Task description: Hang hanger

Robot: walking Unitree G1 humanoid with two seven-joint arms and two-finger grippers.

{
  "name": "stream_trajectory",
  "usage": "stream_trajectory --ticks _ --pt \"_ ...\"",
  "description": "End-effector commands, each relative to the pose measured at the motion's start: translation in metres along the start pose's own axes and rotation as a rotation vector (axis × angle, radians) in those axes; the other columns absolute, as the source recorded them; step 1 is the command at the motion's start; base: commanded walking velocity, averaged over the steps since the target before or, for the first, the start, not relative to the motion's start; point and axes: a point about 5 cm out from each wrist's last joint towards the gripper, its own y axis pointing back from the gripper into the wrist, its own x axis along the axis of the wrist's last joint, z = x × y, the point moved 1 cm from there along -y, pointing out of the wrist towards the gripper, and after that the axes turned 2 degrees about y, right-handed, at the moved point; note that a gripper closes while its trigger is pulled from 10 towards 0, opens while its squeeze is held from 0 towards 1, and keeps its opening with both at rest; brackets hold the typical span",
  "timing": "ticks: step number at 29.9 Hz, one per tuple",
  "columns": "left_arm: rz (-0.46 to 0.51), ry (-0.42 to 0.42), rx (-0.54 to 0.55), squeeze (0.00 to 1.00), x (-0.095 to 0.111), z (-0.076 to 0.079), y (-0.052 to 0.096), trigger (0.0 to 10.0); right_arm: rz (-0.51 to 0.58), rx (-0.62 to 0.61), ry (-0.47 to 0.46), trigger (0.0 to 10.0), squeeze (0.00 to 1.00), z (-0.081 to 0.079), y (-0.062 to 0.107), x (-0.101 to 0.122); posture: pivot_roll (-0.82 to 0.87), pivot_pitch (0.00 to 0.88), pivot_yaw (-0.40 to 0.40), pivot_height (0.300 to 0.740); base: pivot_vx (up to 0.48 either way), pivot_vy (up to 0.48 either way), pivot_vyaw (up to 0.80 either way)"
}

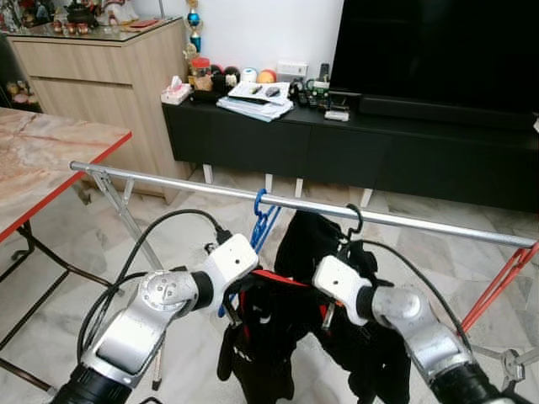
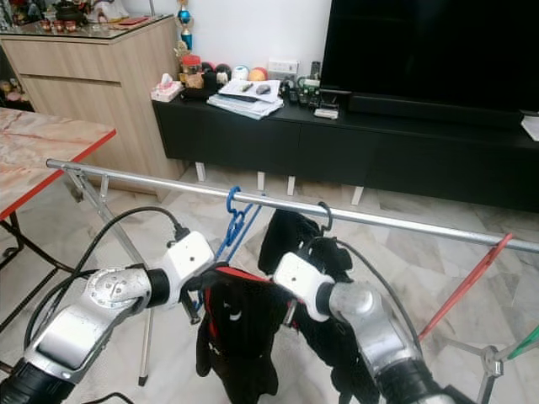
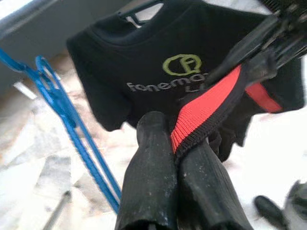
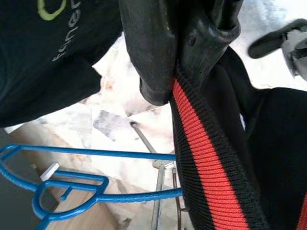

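Both grippers, left [image 1: 238,305] and right [image 1: 324,313], pinched the garment's red collar [image 3: 201,112] between their fingers. Risk: collar slipping free, or snagging the blue hanger [image 1: 263,220] just beyond.

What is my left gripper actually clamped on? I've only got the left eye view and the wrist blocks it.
Observer: The left gripper is shut on the red and black collar of the dark garment.
Operator: And the right one?
Observer: The right gripper pinches the same kind of red ribbed band, fingers closed on it.
Operator: Anything printed on the shirt already hanging?
Observer: Yes, the black shirt has a green logo with pale lettering, seen from the left wrist.
Operator: Where's the blue hanger?
Observer: The blue hanger hooks over the metal rail, untouched by either gripper.
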Motion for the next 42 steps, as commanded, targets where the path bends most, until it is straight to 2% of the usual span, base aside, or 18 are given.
stream_trajectory --ticks 1,2,3,4,7,15,16,18,19,20,21,22,25,30,34,40,41,42 --pt "0.057 0.025 0.009 0.2 0.01 -0.005 0.009 10.0 -0.025 -0.031 -0.032 0.0 0.0 0.002 0.006 -0.007 0.06 0.019 -0.021 0.74 0.0 0.0 0.0" --pt "0.057 0.025 0.009 0.2 0.01 -0.005 0.009 10.0 -0.025 -0.031 -0.032 0.0 0.0 0.002 0.006 -0.007 0.06 0.019 -0.021 0.74 0.0 0.0 0.0" --pt "0.065 0.036 0.01 0.71 0.01 -0.005 0.01 10.0 -0.029 -0.034 -0.038 0.0 0.0 0.001 0.006 -0.009 0.06 0.019 -0.021 0.74 0.0 0.0 0.0" --pt "0.065 0.041 0.013 1.0 0.009 -0.006 0.012 10.0 -0.04 -0.044 -0.049 0.0 0.0 0.001 0.007 -0.013 0.06 0.019 -0.021 0.74 0.0 0.0 0.0" --pt "0.056 0.054 0.018 1.0 0.004 -0.006 0.017 10.0 -0.074 -0.082 -0.089 0.0 0.0 0.0 0.01 -0.024 0.06 0.022 -0.02 0.74 0.0 0.0 0.0" --pt "0.041 0.072 -0.117 1.0 0.0 0.008 0.029 10.0 -0.088 -0.207 -0.262 0.0 0.0 0.002 0.012 -0.042 0.05 0.019 -0.019 0.74 0.0 0.0 0.0" --pt "0.038 0.073 -0.11 1.0 -0.001 0.007 0.03 10.0 -0.088 -0.217 -0.279 0.0 0.0 0.002 0.011 -0.043 0.05 0.019 -0.019 0.74 0.0 0.0 0.0" --pt "0.019 0.079 0.046 1.0 -0.009 -0.011 0.024 10.0 -0.105 -0.301 -0.386 0.0 0.0 0.0 0.006 -0.053 0.05 0.01 -0.018 0.74 0.0 0.0 0.0" --pt "0.019 0.079 0.046 1.0 -0.009 -0.011 0.024 10.0 -0.105 -0.301 -0.386 0.0 0.0 0.0 0.006 -0.053 0.05 0.01 -0.018 0.74 0.0 0.0 0.0" --pt "0.025 0.107 0.194 0.32 -0.016 -0.026 0.017 10.0 -0.101 -0.381 -0.503 0.0 0.0 -0.002 0.002 -0.062 0.05 0.0 -0.015 0.74 0.0 0.0 0.0" --pt "0.025 0.107 0.194 0.32 -0.016 -0.026 0.017 10.0 -0.101 -0.381 -0.503 0.0 0.0 -0.002 0.002 -0.062 0.05 0.0 -0.015 0.74 0.0 0.0 0.0" --pt "0.031 0.119 0.284 0.0 -0.021 -0.033 0.013 10.0 -0.091 -0.428 -0.593 0.0 0.0 -0.004 0.0 -0.068 0.05 0.0 -0.015 0.74 0.0 0.0 0.0" --pt "0.058 0.219 0.368 0.0 -0.029 -0.04 0.002 10.0 -0.095 -0.487 -0.765 0.0 0.0 -0.017 -0.005 -0.082 0.04 0.0 -0.009 0.74 0.0 0.0 0.0" --pt "0.068 0.273 0.431 0.0 -0.038 -0.045 -0.009 10.0 -0.161 -0.523 -0.835 0.0 0.0 -0.034 -0.009 -0.099 0.03 0.0 -0.009 0.74 0.0 0.0 0.0" --pt "0.082 0.357 0.521 0.0 -0.05 -0.052 -0.021 10.0 -0.182 -0.576 -0.959 0.0 0.0 -0.051 -0.012 -0.111 0.03 0.0 0.008 0.74 0.0 0.0 0.0" --pt "0.097 0.412 0.568 0.0 -0.052 -0.061 -0.029 10.0 -0.182 -0.591 -0.988 0.0 0.0 -0.062 -0.018 -0.112 0.02 0.0 0.035 0.74 0.0 0.0 0.0" --pt "0.097 0.404 0.567 0.11 -0.05 -0.065 -0.032 10.0 -0.178 -0.598 -0.996 0.0 0.0 -0.065 -0.02 -0.112 0.01 0.0 0.042 0.74 0.0 0.0 0.0" --pt "0.09 0.407 0.567 1.0 -0.049 -0.067 -0.034 10.0 -0.173 -0.603 -1.005 0.0 0.0 -0.067 -0.022 -0.111 0.01 0.004 0.053 0.74 0.0 0.0 0.0"
